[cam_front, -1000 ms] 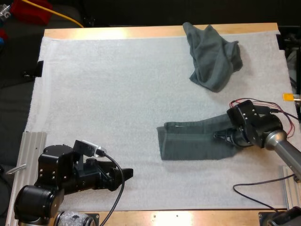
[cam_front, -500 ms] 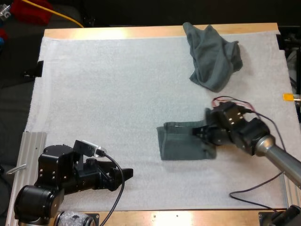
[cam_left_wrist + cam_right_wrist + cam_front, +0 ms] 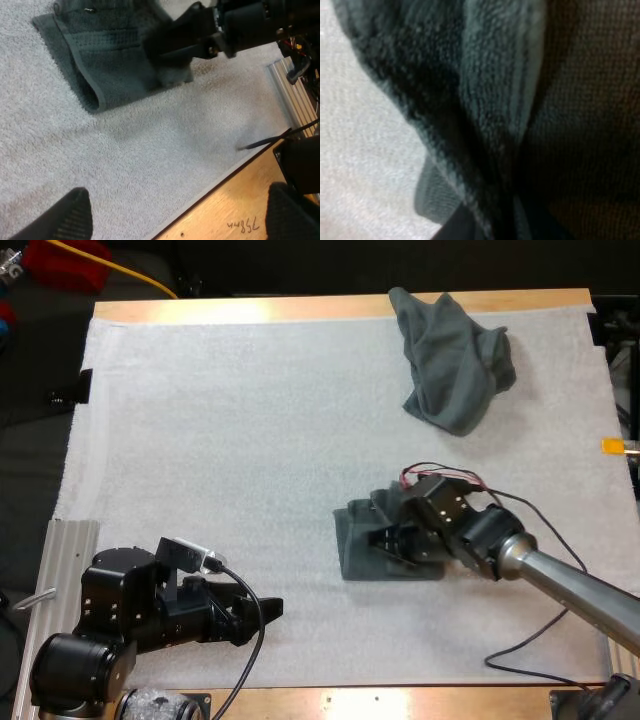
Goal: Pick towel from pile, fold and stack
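Terry cloth of the half-folded towel [image 3: 352, 540] is sitting bunched in ridged pleats, clamped by my right gripper [image 3: 386, 538] mid-mat. My left gripper [image 3: 268, 610] is hovering wide open over the nubbly white mat [image 3: 220, 440]. The crumpled towel [image 3: 455, 365] is slumping at the far edge.

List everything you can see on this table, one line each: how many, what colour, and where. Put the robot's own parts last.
crumpled towel: one, dark grey-green, at the far right of the mat.
part-folded towel: one, dark grey-green, bunched in pleats, right of the mat's middle.
mat: one, white, covering most of the table.
table: one, wooden, bare along its far and near edges.
left pincer: one, black, open, over the mat's near left, clear of both towels.
right pincer: one, black, shut on the part-folded towel.
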Robot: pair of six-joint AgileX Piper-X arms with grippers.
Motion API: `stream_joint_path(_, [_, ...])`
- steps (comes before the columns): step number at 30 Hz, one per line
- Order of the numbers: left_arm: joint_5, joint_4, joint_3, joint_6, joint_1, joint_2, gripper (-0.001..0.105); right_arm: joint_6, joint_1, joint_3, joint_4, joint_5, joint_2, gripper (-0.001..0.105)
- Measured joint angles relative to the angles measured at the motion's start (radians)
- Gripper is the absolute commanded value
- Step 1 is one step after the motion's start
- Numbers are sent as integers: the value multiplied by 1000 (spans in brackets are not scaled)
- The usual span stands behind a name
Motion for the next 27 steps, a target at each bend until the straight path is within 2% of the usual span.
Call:
stream_joint_path(13, [0,0,0,0,0,0,69,60,1,0,-118,-45,100,3])
stream_joint_path(21, [0,0,0,0,0,0,69,106,1,0,-140,-76,160,3])
stream_joint_path(24, [0,0,0,0,0,0,69,106,1,0,-153,-105,163,15])
stream_joint_path(26, [0,0,0,0,0,0,69,106,1,0,-171,-135,163,34])
stream_joint_path(27, [0,0,0,0,0,0,69,107,1,0,-185,-152,163,38])
